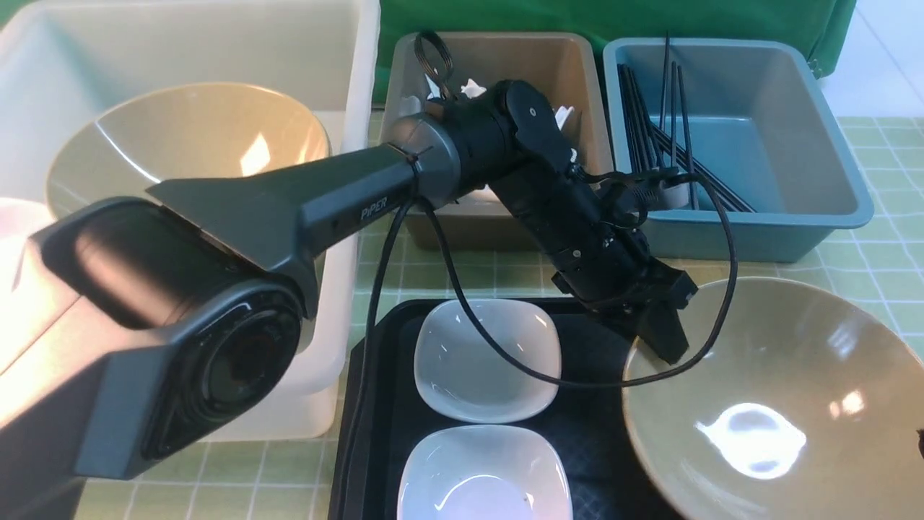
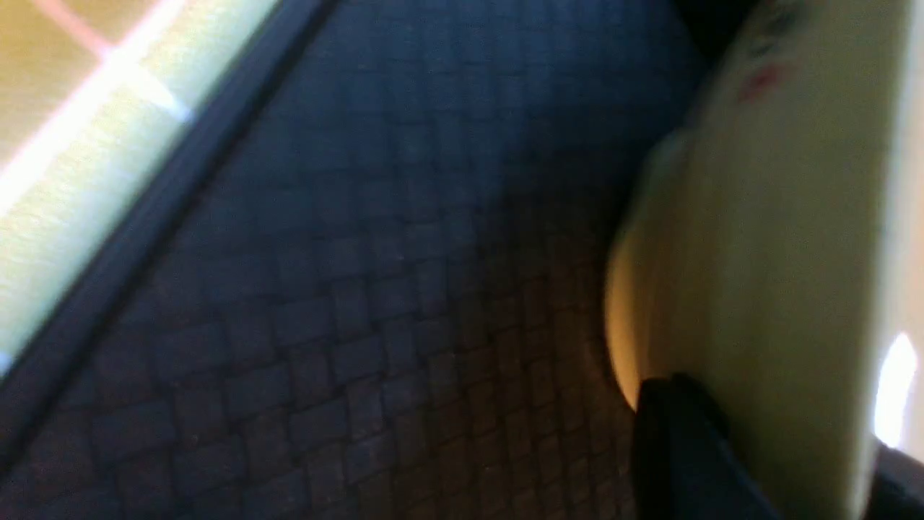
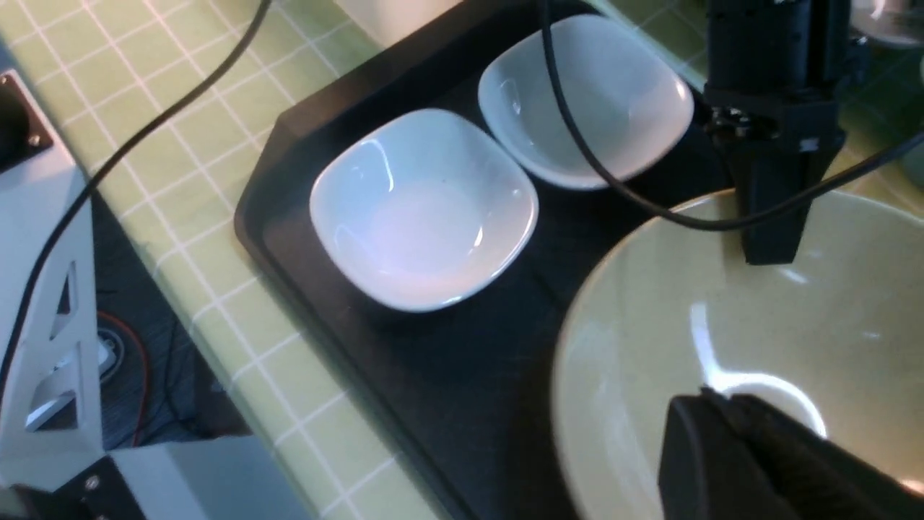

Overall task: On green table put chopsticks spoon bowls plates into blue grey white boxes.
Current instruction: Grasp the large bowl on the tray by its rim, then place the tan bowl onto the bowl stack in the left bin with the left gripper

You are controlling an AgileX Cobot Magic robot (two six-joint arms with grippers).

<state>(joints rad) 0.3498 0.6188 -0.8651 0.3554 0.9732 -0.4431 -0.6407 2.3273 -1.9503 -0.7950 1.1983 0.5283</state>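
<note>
At the lower right of the front view, the beige bowl (image 1: pixel 787 375) is overlapping the black tray (image 1: pixel 599 448). The left gripper (image 1: pixel 668 347) is pinching the bowl's upper-left rim, while the right gripper (image 3: pixel 704 426), fingers pressed together, is hovering above the bowl.

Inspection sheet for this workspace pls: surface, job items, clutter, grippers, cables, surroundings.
Surface: green table, checked cloth; black tray at the near edge.
Job's things: beige bowl at the tray's right side; far white dish and near white dish on the tray; second beige bowl in white box; spoons in grey box; chopsticks in blue box.
Clutter: nothing seen.
Grippers: left gripper shut on the beige bowl's rim; right gripper shut over that bowl, grip unclear.
Cables: black cable drapes across the far white dish.
Surroundings: green backdrop; robot frame off the table edge.
</note>
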